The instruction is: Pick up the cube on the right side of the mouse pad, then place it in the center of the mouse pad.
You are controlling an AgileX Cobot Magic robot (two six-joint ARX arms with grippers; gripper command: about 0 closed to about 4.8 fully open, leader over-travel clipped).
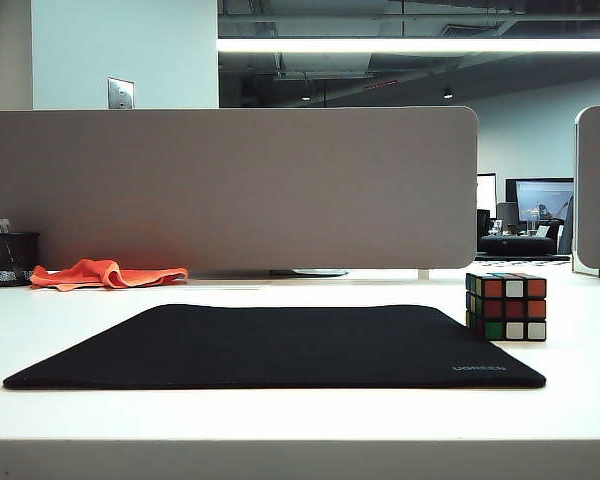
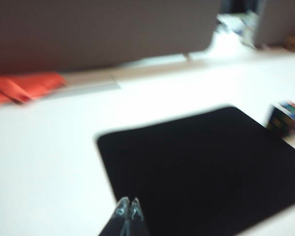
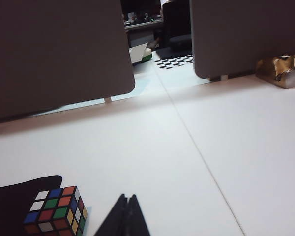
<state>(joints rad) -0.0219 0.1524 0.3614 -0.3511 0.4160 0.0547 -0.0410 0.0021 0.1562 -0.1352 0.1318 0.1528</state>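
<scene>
While the cube [image 1: 506, 306] sits untouched on the bench [image 1: 280, 420] just beside the mouse pad [image 1: 280, 345], both the left gripper [image 2: 128, 209] and right gripper [image 3: 127, 201] hover clenched and empty, so the approach is only starting: the right fingers must open and descend over the cube.

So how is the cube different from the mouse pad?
The cube is small, blocky and covered in colourful stickers; the mouse pad is wide, flat and plain black with small grey lettering. The cube stands tall beside the mouse pad's right edge; the mouse pad lies low. Both rest on the white table, untouched by either gripper.
</scene>
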